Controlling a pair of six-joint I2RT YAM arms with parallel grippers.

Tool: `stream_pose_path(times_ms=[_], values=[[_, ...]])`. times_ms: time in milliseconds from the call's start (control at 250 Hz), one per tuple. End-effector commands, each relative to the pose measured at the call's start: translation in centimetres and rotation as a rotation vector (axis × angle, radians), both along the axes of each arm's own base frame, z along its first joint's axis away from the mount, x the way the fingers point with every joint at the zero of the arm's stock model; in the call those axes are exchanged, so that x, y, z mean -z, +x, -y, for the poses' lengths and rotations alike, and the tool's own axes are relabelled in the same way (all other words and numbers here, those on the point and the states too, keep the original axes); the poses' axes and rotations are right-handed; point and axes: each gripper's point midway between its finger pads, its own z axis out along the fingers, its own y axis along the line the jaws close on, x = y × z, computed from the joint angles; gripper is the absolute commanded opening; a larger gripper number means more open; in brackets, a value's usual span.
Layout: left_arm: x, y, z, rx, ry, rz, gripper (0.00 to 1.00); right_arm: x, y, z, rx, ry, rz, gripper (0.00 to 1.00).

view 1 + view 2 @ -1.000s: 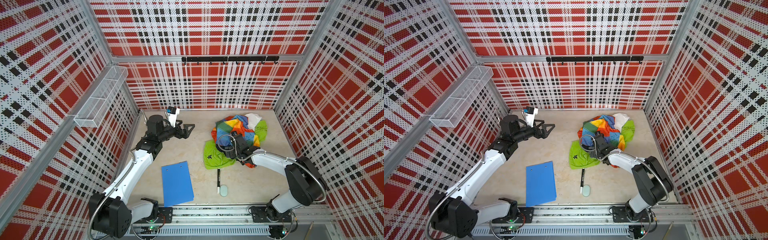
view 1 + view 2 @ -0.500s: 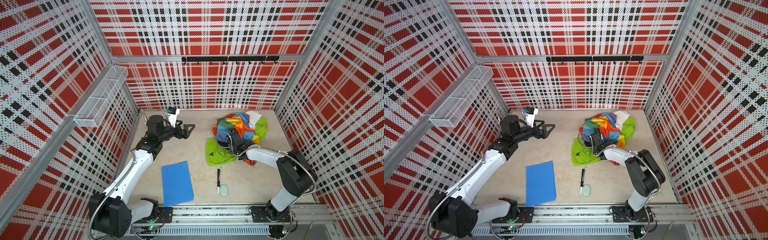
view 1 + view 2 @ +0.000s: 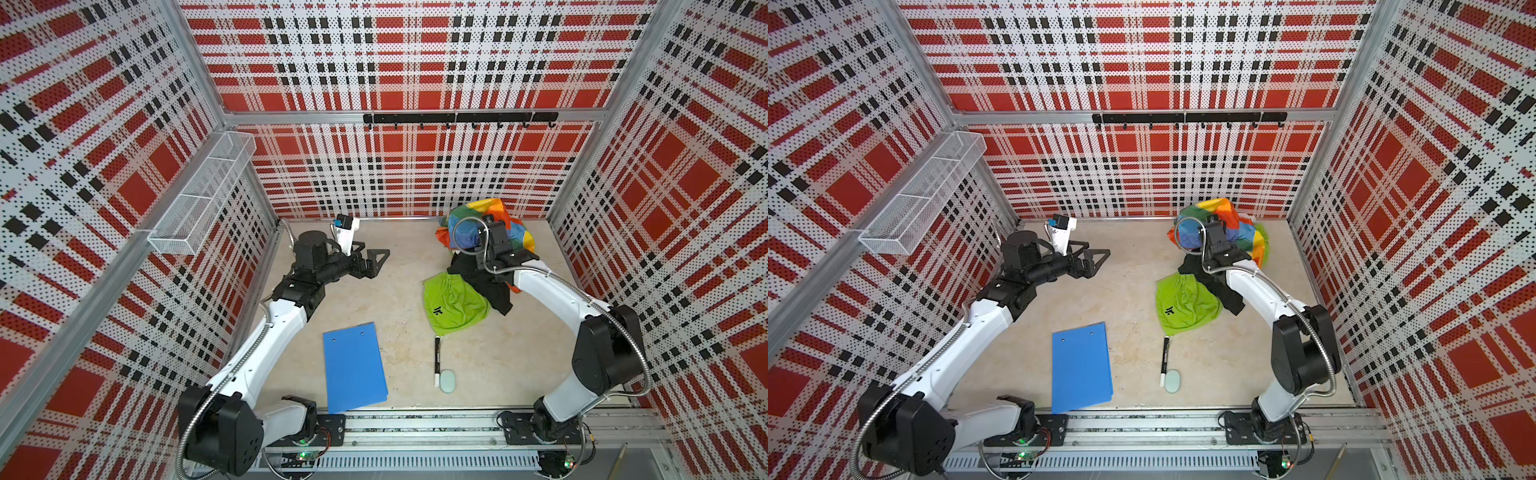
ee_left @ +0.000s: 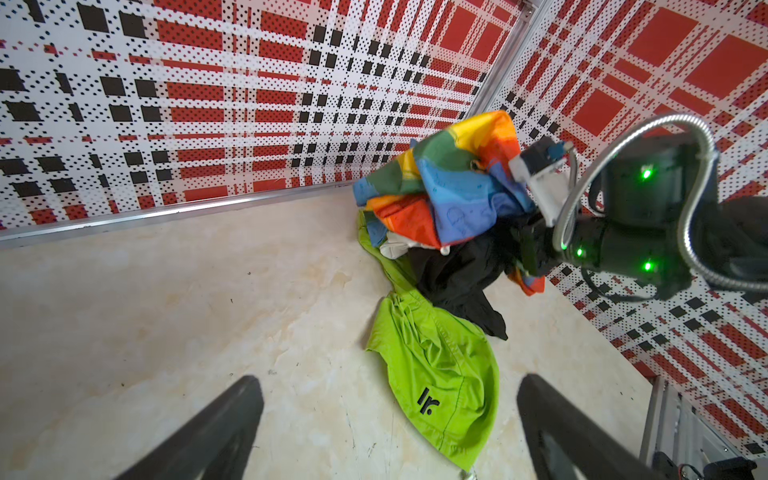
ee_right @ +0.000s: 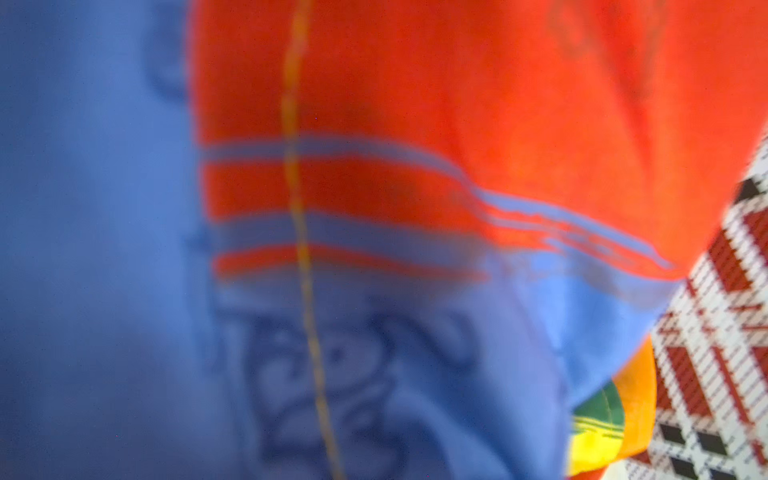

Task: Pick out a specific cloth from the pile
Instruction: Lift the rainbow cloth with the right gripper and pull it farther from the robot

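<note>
your right tool [image 4: 521, 245] is buried in the rainbow cloth [image 3: 500, 210]; jaws hidden, but that cloth hangs bunched from it, raised off the desk [image 3: 399, 291], so it is gripped. wrong item. the cloth [image 3: 453, 305] you want lies spread on the desk, logo up, at the near edge of the pile [image 4: 399, 249], its far end tucked under the black cloth [image 3: 496, 291]. a pen [image 3: 437, 359] lies just beside its near hem. your left tool [image 3: 376, 262] hangs well apart, jaws wide, holding nothing.

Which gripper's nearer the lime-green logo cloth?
Right. The right gripper grips the rainbow patchwork cloth just behind the lime-green fabric cloth; the left gripper hangs open across the table.
</note>
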Motion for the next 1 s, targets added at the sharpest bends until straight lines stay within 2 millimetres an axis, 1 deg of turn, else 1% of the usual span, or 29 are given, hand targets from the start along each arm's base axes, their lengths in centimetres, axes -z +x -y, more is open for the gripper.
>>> stream_pose_path(times_ms=[0, 80, 216, 280, 352, 404, 456, 476, 532, 596, 628, 712, 772, 813, 865, 941, 993], values=[[-0.4, -0.3, 0.1, 0.003, 0.000, 0.027, 0.99, -6.9, 3.4, -0.6, -0.015, 0.040, 0.199, 0.04], [-0.5, -0.2, 0.2, 0.006, 0.002, 0.027, 0.99, -7.8, 4.4, -1.1, -0.041, 0.055, 0.212, 0.03], [-0.2, -0.2, 0.2, 0.008, 0.002, 0.019, 0.99, -8.6, 6.3, -2.6, -0.088, 0.080, 0.230, 0.03], [-0.2, -0.2, 0.3, 0.012, 0.002, 0.017, 0.99, -8.3, 7.2, -3.8, -0.127, 0.113, 0.219, 0.03], [-0.1, -0.2, 0.4, 0.013, 0.004, 0.017, 0.99, -7.7, 7.8, -5.7, -0.195, 0.179, 0.205, 0.02], [-0.1, -0.2, 0.5, 0.014, 0.003, 0.018, 0.99, -6.9, 8.0, -6.8, -0.230, 0.210, 0.193, 0.03], [-0.1, -0.3, 0.5, 0.015, 0.006, 0.017, 0.99, -5.8, 8.1, -7.2, -0.232, 0.215, 0.176, 0.03], [-0.1, -0.3, 0.5, 0.014, 0.005, 0.016, 0.99, -5.2, 8.1, -7.8, -0.255, 0.231, 0.160, 0.03], [0.1, -0.3, 0.6, 0.016, 0.011, 0.016, 0.99, -3.4, 7.9, -8.3, -0.265, 0.243, 0.123, 0.03], [-0.1, -0.4, 0.7, 0.020, 0.009, 0.019, 0.99, -1.0, 7.7, -8.5, -0.259, 0.245, 0.078, 0.03], [0.2, -0.3, 0.8, 0.021, 0.010, 0.012, 0.99, 0.2, 7.4, -8.5, -0.257, 0.246, 0.053, 0.03], [0.3, -0.3, 1.0, 0.025, 0.011, 0.008, 0.99, 3.3, 6.8, -8.4, -0.248, 0.250, -0.005, 0.10], [0.4, -0.3, 1.1, 0.028, 0.012, 0.005, 0.99, 4.8, 6.4, -8.5, -0.249, 0.255, -0.038, 0.14], [0.5, -0.3, 1.1, 0.029, 0.013, 0.003, 0.99, 5.1, 6.1, -8.7, -0.258, 0.266, -0.046, 0.20], [0.5, -0.3, 1.2, 0.031, 0.014, 0.003, 0.99, 4.7, 5.8, -8.9, -0.271, 0.286, -0.036, 0.26], [0.7, -0.3, 1.3, 0.032, 0.016, -0.001, 0.99, 3.5, 5.3, -9.2, -0.291, 0.309, -0.017, 0.47], [0.8, -0.3, 1.4, 0.032, 0.017, -0.004, 0.99, 2.2, 5.0, -9.3, -0.302, 0.324, 0.004, 0.57]])
